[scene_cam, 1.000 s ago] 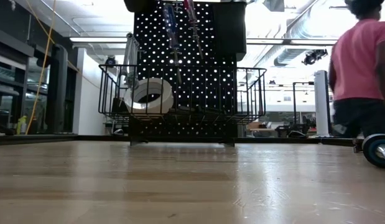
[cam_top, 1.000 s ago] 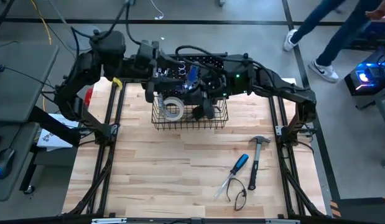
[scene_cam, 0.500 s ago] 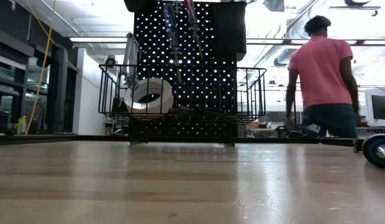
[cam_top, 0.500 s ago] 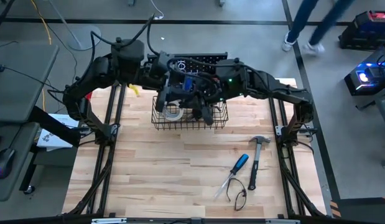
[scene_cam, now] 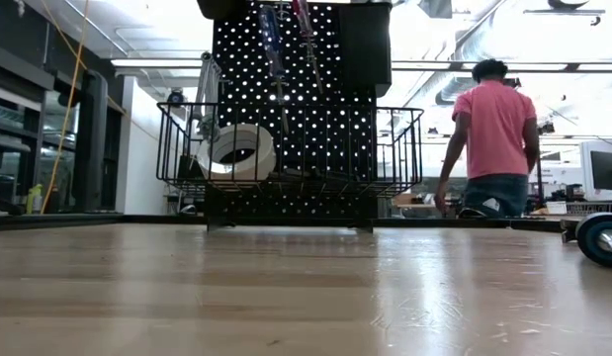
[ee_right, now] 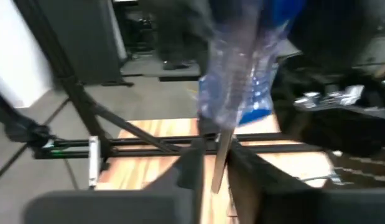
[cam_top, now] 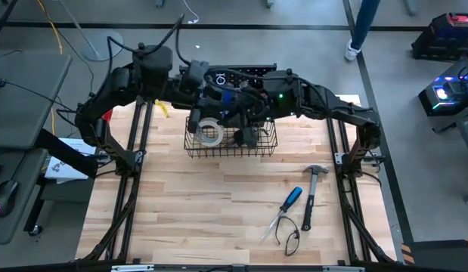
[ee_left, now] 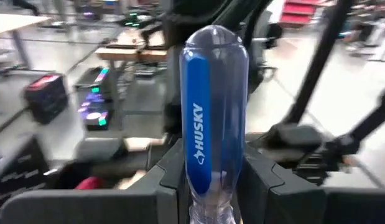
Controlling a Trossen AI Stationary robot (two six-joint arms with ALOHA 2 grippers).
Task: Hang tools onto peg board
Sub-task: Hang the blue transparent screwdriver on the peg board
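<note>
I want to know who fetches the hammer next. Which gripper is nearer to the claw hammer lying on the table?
Right. The right gripper works above the wire basket, on the claw hammer's side; the left gripper is beside it, slightly farther.

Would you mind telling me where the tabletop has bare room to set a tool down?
The pale wooden tabletop is bare across its left and middle, before the black wire basket. It is crowded front-right, around the blue-handled screwdriver and black-handled claw hammer.

The pale wooden bench (cam_top: 181,204) carries the black peg board (scene_cam: 286,138) at its far edge. Nearer the front right lie a blue-handled screwdriver (cam_top: 292,199), a black-handled claw hammer (cam_top: 311,193) and a pair of glasses.
</note>
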